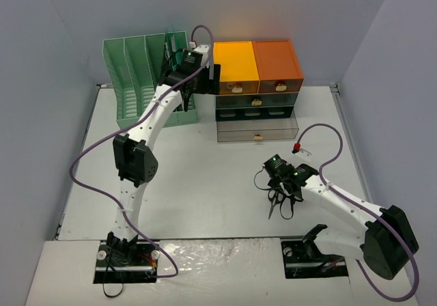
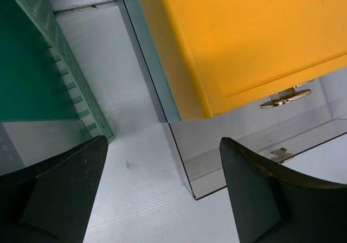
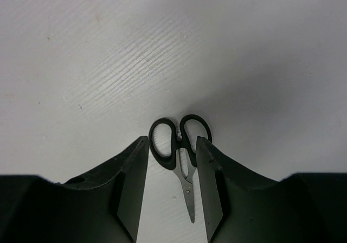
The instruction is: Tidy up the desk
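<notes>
Here, with the right gripper's (image 3: pixel 172 143) jaws half apart astride the scissors (image 3: pixel 186 186) at four o'clock on the desk (image 1: pixel 205 183), and the left gripper (image 2: pixel 164 142) gaping empty near twelve, centre on the pivot before you close.

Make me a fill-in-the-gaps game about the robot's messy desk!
The scissors have ___ handles, and the right gripper straddles them. The left gripper has its jaws wide ___. It is up beside the ___ file rack.
Missing words: black; open; green.
</notes>
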{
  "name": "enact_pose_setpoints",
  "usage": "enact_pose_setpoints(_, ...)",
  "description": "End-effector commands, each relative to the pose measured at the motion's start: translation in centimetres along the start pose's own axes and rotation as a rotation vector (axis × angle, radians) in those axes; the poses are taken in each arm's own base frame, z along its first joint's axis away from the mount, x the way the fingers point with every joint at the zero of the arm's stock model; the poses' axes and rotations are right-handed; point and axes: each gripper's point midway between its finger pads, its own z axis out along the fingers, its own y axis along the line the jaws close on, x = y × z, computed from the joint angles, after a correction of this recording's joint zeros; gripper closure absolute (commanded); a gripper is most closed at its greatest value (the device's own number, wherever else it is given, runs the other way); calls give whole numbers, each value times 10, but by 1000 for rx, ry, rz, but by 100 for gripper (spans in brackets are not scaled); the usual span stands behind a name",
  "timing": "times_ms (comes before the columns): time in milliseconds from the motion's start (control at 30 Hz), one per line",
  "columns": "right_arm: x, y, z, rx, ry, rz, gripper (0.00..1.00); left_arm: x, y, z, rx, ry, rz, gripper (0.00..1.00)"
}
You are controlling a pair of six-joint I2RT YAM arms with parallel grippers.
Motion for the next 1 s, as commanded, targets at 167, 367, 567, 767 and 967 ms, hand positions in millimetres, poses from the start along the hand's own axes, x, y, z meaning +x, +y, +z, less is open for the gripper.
enact_pose_setpoints(167, 21, -13, 19, 18, 1, -18, 62, -32, -11, -37, 18, -95, 31, 18)
enact_pose_setpoints(367, 26, -12, 21, 1, -1, -25, 62, -33, -11, -39, 16, -98, 35, 18)
enact_pose_setpoints(567, 27, -6, 22, 0, -2, -50, 62, -33, -10, -40, 12, -97, 37, 18)
enact_pose_setpoints(767, 29, -1, 25, 19, 4, -85, 62, -33, -9, -41, 7, -96, 40, 18)
enact_pose_setpoints(967, 31, 3, 28, 45, 15, -97, 65, -34, -9, -44, 7, -101, 42, 18)
